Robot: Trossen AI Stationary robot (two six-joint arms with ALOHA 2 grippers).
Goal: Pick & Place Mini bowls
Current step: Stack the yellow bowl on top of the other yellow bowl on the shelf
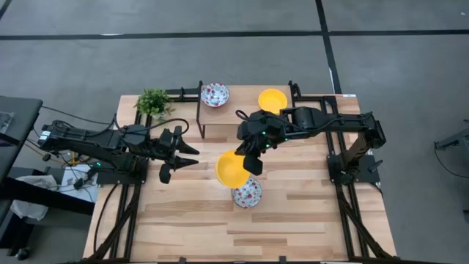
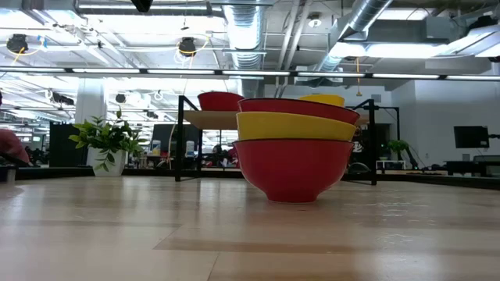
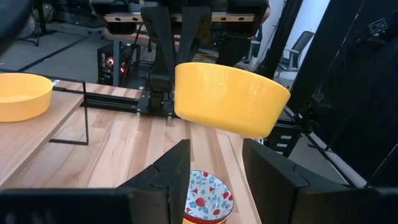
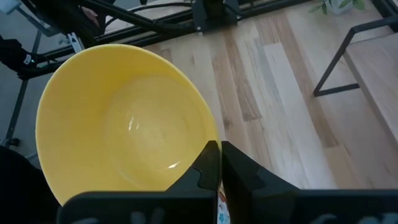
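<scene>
Right gripper point(image 1: 251, 163) clamps the rim of a yellow mini bowl point(image 1: 230, 169), held above a floral mini bowl point(image 1: 248, 193). Left gripper point(image 1: 185, 155), fingers spread, waits at nine o'clock of it.

A stack of mini bowls point(image 2: 293, 152) sits on the wooden table point(image 2: 117, 234): red at the bottom, yellow nested in it, a red rim on top. Behind stands a black-framed shelf point(image 2: 205, 119) carrying a red bowl point(image 2: 219, 101), with a potted plant point(image 2: 107, 144) off to the left.
</scene>
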